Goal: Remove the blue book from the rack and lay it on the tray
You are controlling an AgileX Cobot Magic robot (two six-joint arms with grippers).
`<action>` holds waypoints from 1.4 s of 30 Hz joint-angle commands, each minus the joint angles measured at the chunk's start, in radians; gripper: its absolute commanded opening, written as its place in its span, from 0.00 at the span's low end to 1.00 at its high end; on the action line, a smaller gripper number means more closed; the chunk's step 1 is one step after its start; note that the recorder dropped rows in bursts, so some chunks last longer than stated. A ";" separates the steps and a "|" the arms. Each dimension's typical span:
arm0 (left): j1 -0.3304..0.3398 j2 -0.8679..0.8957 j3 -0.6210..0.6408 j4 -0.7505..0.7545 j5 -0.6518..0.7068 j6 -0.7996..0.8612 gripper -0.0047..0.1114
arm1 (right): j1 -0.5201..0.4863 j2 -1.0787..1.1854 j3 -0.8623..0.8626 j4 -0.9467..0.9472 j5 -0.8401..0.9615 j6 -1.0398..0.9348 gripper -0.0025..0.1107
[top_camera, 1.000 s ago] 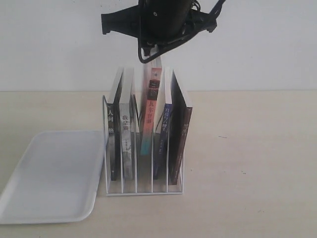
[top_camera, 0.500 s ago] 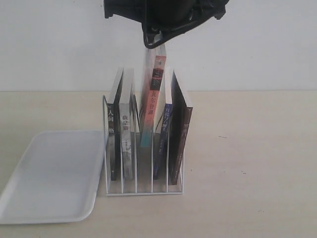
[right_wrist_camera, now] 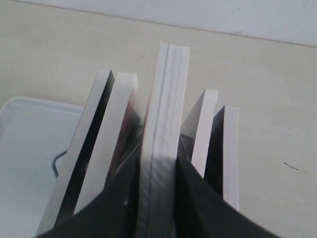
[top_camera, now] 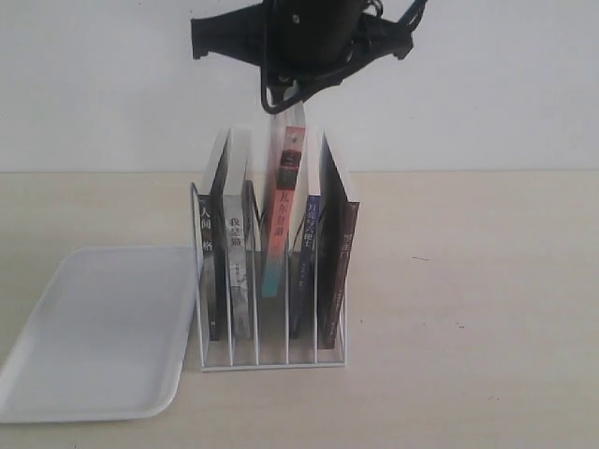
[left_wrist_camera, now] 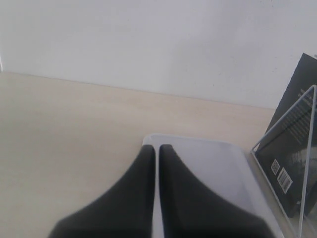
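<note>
The white wire rack (top_camera: 271, 361) stands mid-table with one book in each slot. The blue book (top_camera: 309, 254) sits in the fourth slot from the left; its page edge (right_wrist_camera: 204, 124) shows in the right wrist view. My right gripper (top_camera: 285, 101) hangs above the rack, shut not on that book but on the red-and-teal-spined book (top_camera: 283, 210) of the middle slot, which stands higher than the others. The fingers (right_wrist_camera: 190, 193) press both sides of its page block (right_wrist_camera: 166, 99). The white tray (top_camera: 103, 327) lies left of the rack. My left gripper (left_wrist_camera: 157, 148) hovers shut in front of the tray.
A black book (top_camera: 211, 253) and a white-spined book (top_camera: 239, 253) fill the two left slots. A dark maroon book (top_camera: 343, 262) leans in the rightmost slot. The rack's wire end (left_wrist_camera: 309, 124) and the black book's cover (left_wrist_camera: 292, 144) border the tray. Bare table lies right of the rack.
The right gripper lifted the red-spined book about half a second ago, then came back down; the book now sits about as low in its slot as a second ago.
</note>
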 commanded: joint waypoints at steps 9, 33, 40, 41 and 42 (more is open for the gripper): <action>0.003 0.003 -0.004 -0.010 -0.007 -0.008 0.08 | -0.001 0.113 -0.006 0.008 -0.010 -0.003 0.03; 0.003 0.003 -0.004 -0.010 -0.007 -0.008 0.08 | -0.003 0.004 -0.006 -0.011 -0.005 -0.082 0.41; 0.003 0.003 -0.004 -0.010 -0.007 -0.008 0.08 | -0.003 0.027 -0.006 -0.067 0.042 -0.078 0.34; 0.003 0.003 -0.004 -0.010 -0.007 -0.008 0.08 | -0.003 0.039 -0.006 -0.067 0.043 -0.078 0.34; 0.003 0.003 -0.004 -0.010 -0.007 -0.008 0.08 | -0.003 0.055 -0.006 -0.070 0.047 -0.078 0.34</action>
